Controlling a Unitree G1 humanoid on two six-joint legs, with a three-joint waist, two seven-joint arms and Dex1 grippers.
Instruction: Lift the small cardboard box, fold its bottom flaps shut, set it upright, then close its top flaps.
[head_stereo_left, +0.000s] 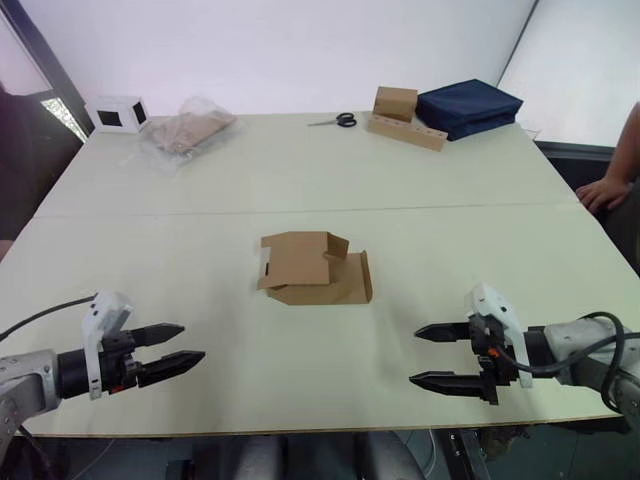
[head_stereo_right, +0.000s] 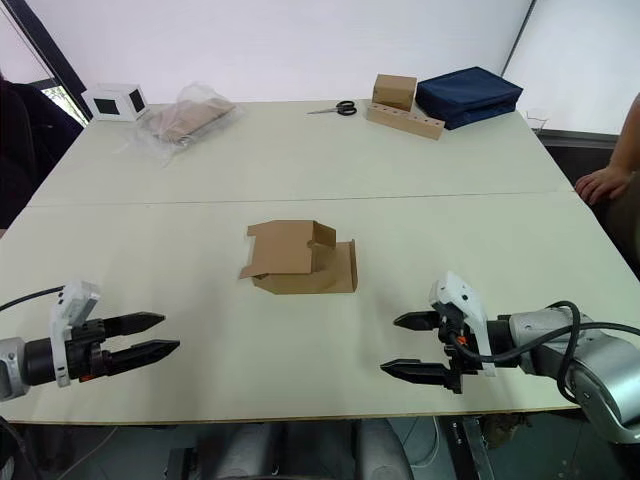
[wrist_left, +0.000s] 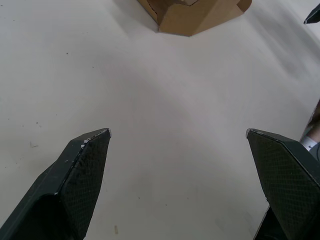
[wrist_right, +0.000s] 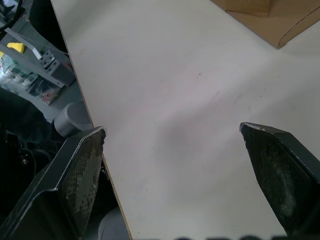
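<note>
The small cardboard box (head_stereo_left: 315, 268) lies partly folded up on the middle of the white table (head_stereo_left: 300, 170), its flaps spread at both ends; I cannot tell bottom flaps from top flaps. A corner of the box (wrist_left: 192, 15) appears beyond my left fingers, and its edge (wrist_right: 270, 17) past my right ones. My left gripper (head_stereo_left: 180, 347) hovers open over the table near the front left edge, well short of the box. My right gripper (head_stereo_left: 430, 355) stands open at the front right, also apart from it. Both are empty.
At the back stand a white box with a dark window (head_stereo_left: 118, 113), a clear bag of cardboard (head_stereo_left: 185, 128), scissors (head_stereo_left: 338, 120), a squarer brown box on a cardboard strip (head_stereo_left: 400, 115) and a dark blue case (head_stereo_left: 468, 107). A person's hand (head_stereo_left: 602, 190) rests at the right edge.
</note>
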